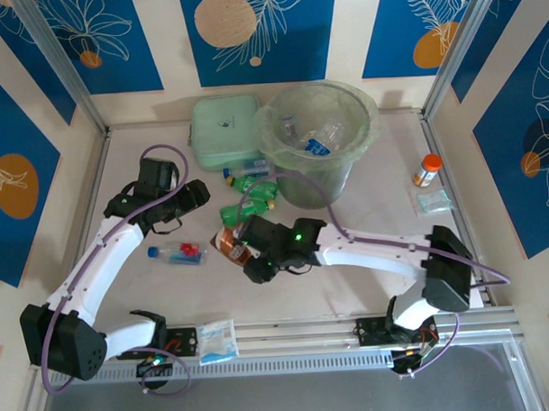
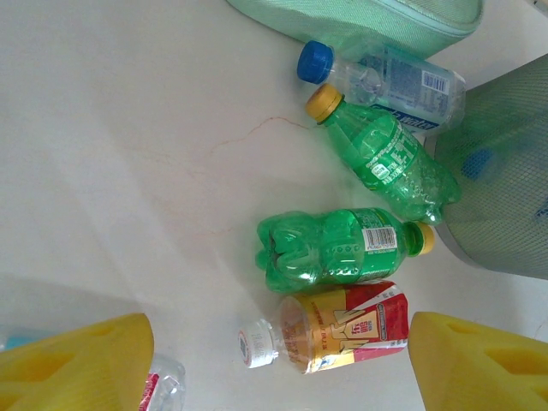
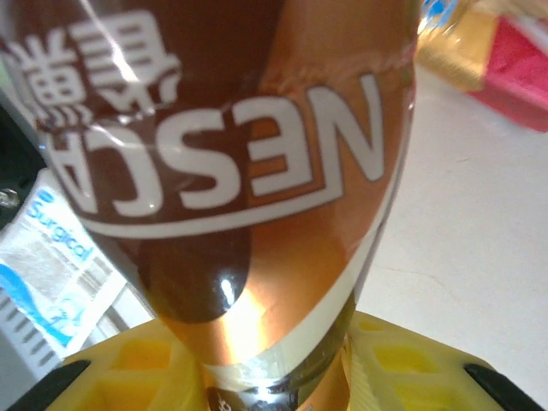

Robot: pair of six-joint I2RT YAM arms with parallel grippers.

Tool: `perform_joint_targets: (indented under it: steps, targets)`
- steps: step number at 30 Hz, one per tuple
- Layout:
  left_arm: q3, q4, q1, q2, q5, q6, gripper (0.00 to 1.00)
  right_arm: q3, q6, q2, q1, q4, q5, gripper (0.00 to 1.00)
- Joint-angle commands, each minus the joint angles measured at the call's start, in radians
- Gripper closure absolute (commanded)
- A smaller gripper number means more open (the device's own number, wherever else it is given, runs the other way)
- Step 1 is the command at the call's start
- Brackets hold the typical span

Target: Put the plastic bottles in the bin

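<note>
- Brown bottle point(image 3: 257, 171) is pinched in the right tool point(image 3: 274, 377).
- Red-label bottle point(image 2: 342, 330) lies just beside it on the bench point(image 2: 128, 171).
- Left tool point(image 2: 282, 351) hangs spread nearby.

Glossy brown-and-gold label film on the brown bottle point(image 3: 257, 171), glare bouncing off it, clamped between the right pincer's point(image 3: 274, 377) pads point(image 3: 128, 368), which look like matt yellow waffle-moulded plastic. Just ahead of the left pincer point(image 2: 278, 360), a green bottle point(image 2: 334, 248) of shiny, ribbed, see-through plastic. The bench point(image 2: 128, 128) beneath is smooth, matt, pale.
</note>
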Motion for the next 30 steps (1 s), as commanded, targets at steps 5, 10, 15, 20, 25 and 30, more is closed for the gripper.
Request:
perform_joint_targets:
  steps: [5, 10, 15, 20, 25, 30]
  targets:
    - [-0.004, 0.023, 0.01, 0.011, 0.007, -0.017, 0.22, 0.221, 0.101, -0.166, -0.149, -0.096, 0.1, 0.67]
    - [0.0, 0.02, 0.009, 0.008, 0.007, -0.015, 0.22, 0.37, 0.198, -0.169, -0.359, -0.108, 0.032, 0.66]
    - [0.003, 0.013, 0.009, 0.0, 0.003, -0.011, 0.23, 0.557, 0.269, -0.076, -0.527, -0.136, -0.015, 0.66]
    - [0.008, 0.006, 0.01, 0.002, 0.001, -0.009, 0.23, 0.752, 0.325, 0.082, -0.606, -0.226, -0.003, 0.66]
    - [0.005, 0.006, 0.009, 0.002, -0.002, -0.006, 0.23, 0.806, 0.373, 0.173, -0.646, -0.241, 0.027, 0.66]
    - [-0.002, 0.011, 0.01, 0.01, -0.001, -0.004, 0.23, 0.871, 0.388, 0.263, -0.684, -0.236, 0.012, 0.64]
